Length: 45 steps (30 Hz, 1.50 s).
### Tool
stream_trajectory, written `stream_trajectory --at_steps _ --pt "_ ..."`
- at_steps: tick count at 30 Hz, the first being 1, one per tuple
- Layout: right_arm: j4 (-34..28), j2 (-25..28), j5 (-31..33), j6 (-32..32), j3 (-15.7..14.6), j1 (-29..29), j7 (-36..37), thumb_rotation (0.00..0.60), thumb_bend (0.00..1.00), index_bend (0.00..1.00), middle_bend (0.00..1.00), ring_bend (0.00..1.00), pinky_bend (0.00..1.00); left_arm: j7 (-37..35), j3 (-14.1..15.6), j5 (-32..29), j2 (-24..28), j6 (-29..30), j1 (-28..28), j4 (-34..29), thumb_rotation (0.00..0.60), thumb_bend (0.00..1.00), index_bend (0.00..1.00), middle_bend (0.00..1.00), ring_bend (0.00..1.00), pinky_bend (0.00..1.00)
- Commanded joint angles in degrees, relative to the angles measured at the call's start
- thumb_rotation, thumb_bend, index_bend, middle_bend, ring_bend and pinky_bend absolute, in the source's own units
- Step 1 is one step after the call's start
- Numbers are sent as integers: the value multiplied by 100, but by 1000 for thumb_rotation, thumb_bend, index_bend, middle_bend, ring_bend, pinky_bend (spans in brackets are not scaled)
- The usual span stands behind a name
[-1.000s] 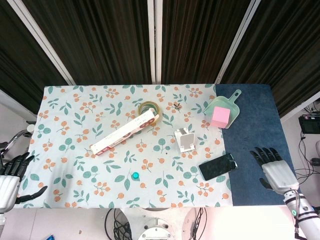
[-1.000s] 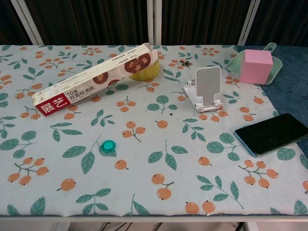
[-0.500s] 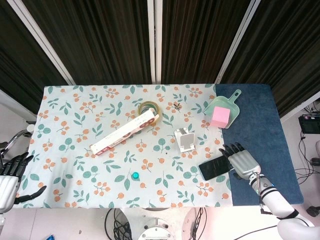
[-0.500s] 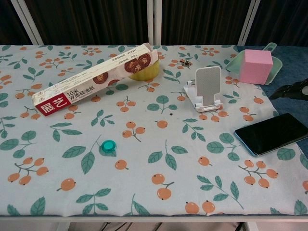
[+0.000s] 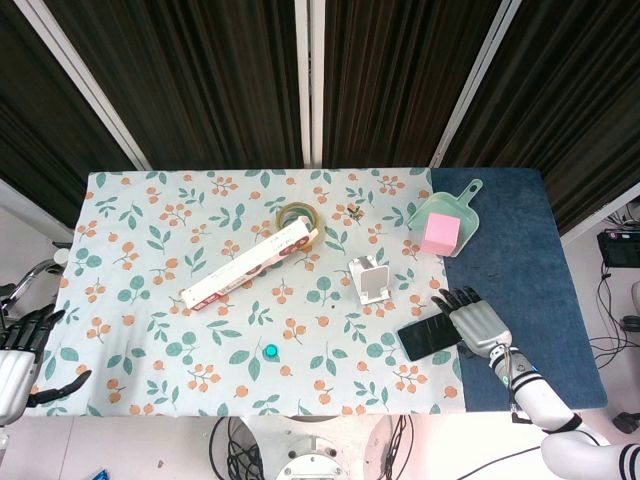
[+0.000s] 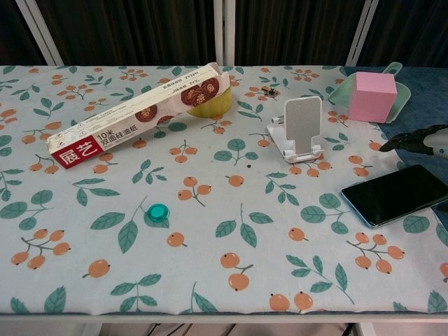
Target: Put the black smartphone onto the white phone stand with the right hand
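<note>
Black smartphone (image 5: 436, 333) — flat glossy slab — lies face up on the leaf-print tablecloth (image 5: 150, 260), straddling its right edge. White phone stand (image 5: 371, 279) sits upright just beyond it, its smooth plate bare. Right hand (image 5: 474, 320) hovers at the phone's right end, fingers spread, gripping nothing. Left hand (image 5: 18, 352) off the table's left corner — fingers apart, empty.

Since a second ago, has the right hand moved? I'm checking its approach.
Yes. The right hand has come in leftward from the blue cloth to the phone's right end.
</note>
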Motion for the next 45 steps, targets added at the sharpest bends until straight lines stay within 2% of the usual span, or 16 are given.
stream_trajectory --at_steps 1,7,17,29,32,36,42,45 --pt "27 -33 22 -20 -25 33 8 600 133 0 0 0 0 -4 0 -6 3 -5 4 2 198 127 107 74 99 203" --pt "94 -125 100 -2 -64 84 21 600 134 7 0 0 0 -25 3 -13 0 -22 8 15 197 127 107 74 99 203" --pt "128 -196 109 75 -125 131 62 600 153 148 0 0 0 -74 -10 -44 10 -15 28 13 199 127 107 74 99 203" --pt "135 -232 168 141 -202 168 36 600 167 226 0 0 0 -132 2 -67 21 -11 69 33 196 128 107 73 99 203" --pt "138 -228 181 132 -218 186 35 600 171 249 0 0 0 -194 19 -50 31 -41 60 14 174 127 107 73 99 203" --pt "155 -244 136 169 -223 187 87 600 176 315 0 0 0 -228 21 -44 41 -63 49 2 161 127 107 73 98 203" --pt "198 -272 40 260 -228 158 197 600 188 510 0 0 0 -251 18 -51 43 -86 41 -15 158 127 107 73 99 203" --pt "190 -261 12 294 -219 143 267 600 215 569 0 0 0 -270 21 -56 37 -98 41 -17 157 128 107 73 99 203"
